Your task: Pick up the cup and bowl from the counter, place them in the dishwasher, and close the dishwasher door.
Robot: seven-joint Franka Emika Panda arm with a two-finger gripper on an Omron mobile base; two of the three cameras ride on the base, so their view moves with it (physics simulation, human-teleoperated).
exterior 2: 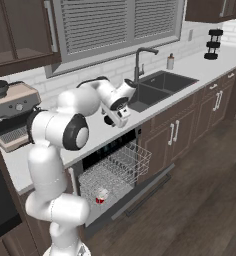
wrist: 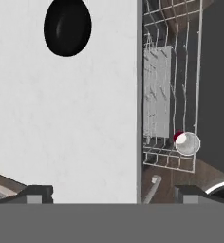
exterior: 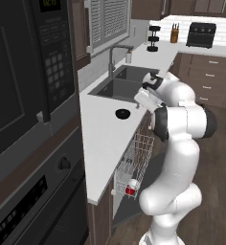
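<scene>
White counter [exterior: 103, 139] runs up the middle of the left base view, with a dark sink [exterior: 124, 83] set into it toward the upper centre and dark brown cabinets below. The bowl [exterior: 122, 113] sits on the counter just below the sink, near the front edge; in the hand view it lies at the upper left [wrist: 67, 26], well apart from the fingertips at the bottom.

The gripper [wrist: 109, 192] hangs above the counter's front edge with its jaws spread wide and nothing between them; the left base view shows it [exterior: 144, 98] just right of the bowl, at centre frame.

Below the counter the dishwasher [exterior 2: 107, 170] stands open, its white wire rack [exterior 2: 117, 172] pulled out over the lowered door [exterior 2: 140, 192] at lower centre of the right base view. The cup [exterior 2: 101, 195] stands in the rack near its front left corner there; in the left base view it is at lower centre [exterior: 131, 186], and in the hand view at right of centre [wrist: 185, 142], its white inside facing the camera.

A black oven [exterior: 33, 191] fills the left side of the left base view, and a coffee machine [exterior 2: 12, 117] stands at the left edge of the right base view.
</scene>
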